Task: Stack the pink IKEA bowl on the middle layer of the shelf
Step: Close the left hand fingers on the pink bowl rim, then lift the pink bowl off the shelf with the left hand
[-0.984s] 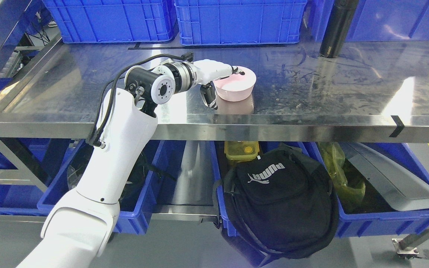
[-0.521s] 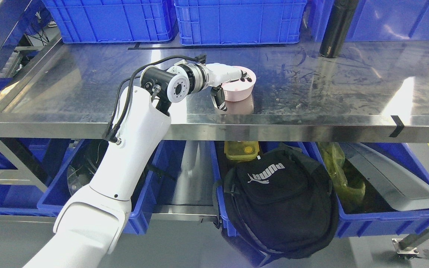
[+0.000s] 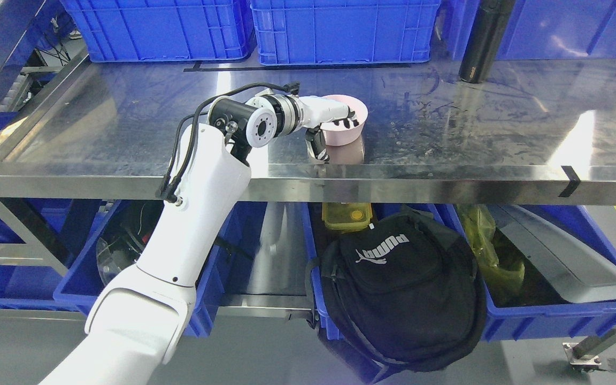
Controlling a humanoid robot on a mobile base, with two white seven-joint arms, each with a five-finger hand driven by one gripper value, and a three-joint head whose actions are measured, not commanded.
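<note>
Bowl (image 3: pixel 346 130), pink, sits on the steel shelf (image 3: pixel 447 133) near its front edge, just right of centre, with its reflection showing on the metal below it. The left robot hand (image 3: pixel 335 120) reaches in from the lower left and is clamped on the bowl's near-left rim: fingers (image 3: pixel 346 118) hook over the rim into the bowl, while the dark thumb (image 3: pixel 317 145) runs down the outer wall. The right robot hand is out of view. Blue crates (image 3: pixel 340 29) stand along the back of the shelf, well apart from the bowl. A black cylinder (image 3: pixel 483 40) stands at the rear right. Below the shelf, a black backpack (image 3: pixel 401 289) hangs over blue bins (image 3: pixel 564 315), beside a yellow lidded box (image 3: pixel 346 215).
</note>
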